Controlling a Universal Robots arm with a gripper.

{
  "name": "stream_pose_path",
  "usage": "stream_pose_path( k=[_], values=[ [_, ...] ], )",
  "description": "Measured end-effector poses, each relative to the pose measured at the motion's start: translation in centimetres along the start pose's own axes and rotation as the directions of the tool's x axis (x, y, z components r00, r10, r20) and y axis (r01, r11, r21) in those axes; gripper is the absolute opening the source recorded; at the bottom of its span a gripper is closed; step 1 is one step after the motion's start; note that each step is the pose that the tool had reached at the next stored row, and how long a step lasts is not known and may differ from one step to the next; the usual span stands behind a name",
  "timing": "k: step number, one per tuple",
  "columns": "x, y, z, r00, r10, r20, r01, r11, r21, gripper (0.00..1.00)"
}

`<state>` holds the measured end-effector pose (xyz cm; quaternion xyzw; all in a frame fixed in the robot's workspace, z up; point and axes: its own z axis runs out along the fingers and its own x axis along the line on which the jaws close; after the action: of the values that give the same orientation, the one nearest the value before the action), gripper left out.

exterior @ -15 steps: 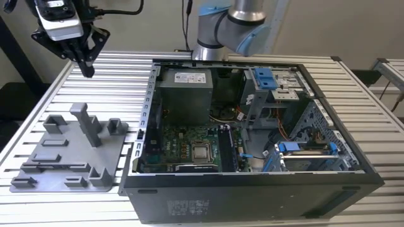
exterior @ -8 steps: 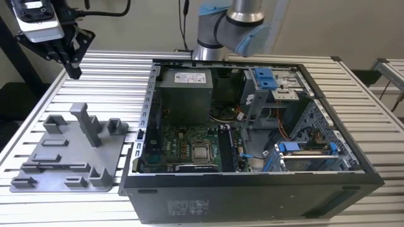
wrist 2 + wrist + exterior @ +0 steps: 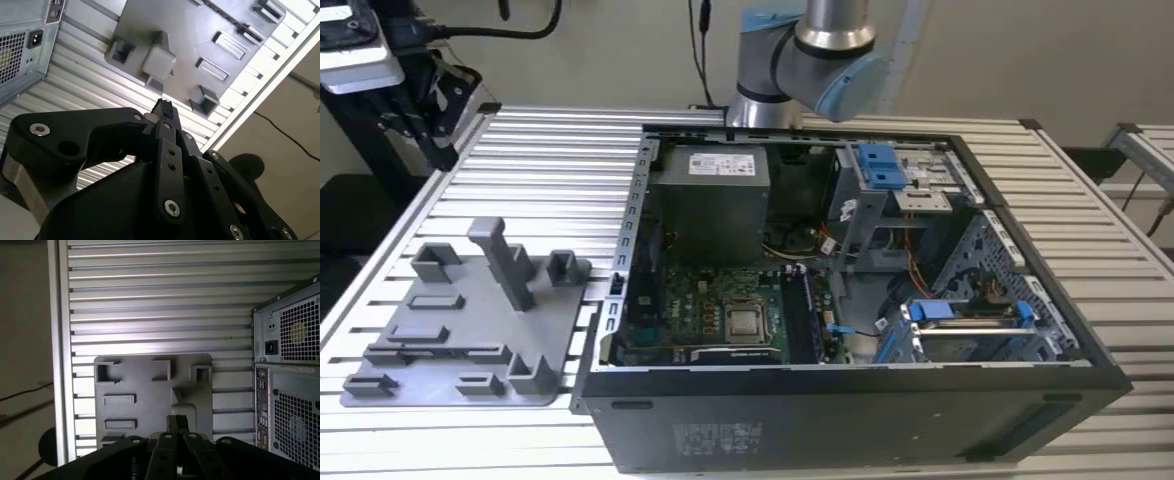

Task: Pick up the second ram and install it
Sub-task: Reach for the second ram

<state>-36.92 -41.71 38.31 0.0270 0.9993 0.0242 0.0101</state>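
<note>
Gripper (image 3: pixel 163 107) clenched near the tray (image 3: pixel 454 330); ram hard to make out.
At the exterior view's left, the grey tray lies on the slatted table (image 3: pixel 560 150). The open case (image 3: pixel 854 410) takes the centre. The arm (image 3: pixel 807 60) at upper centre is cut off by the frame's top edge. In both wrist views the gripper's tips press together, with the tray beyond them. Dark strips (image 3: pixel 807 315) stand right of the processor (image 3: pixel 747 322); whether one is the second ram I cannot tell.
</note>
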Motion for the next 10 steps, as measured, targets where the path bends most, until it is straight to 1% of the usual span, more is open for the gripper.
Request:
stream_pose_path(
  k=[2,4,10],
  values=[
    [0.77,-0.13,0.01,1.0,-0.001,-0.0001,0.001,1.0,0.0,0.11],
    [1.36,-0.18,0.03,1.0,-0.004,-0.0002,0.004,1.0,-0.0001,0.11],
    [2.44,-0.25,0.15,0.9994,-0.035,-0.0017,0.035,0.9994,-0.0023,0.11]
  ],
)
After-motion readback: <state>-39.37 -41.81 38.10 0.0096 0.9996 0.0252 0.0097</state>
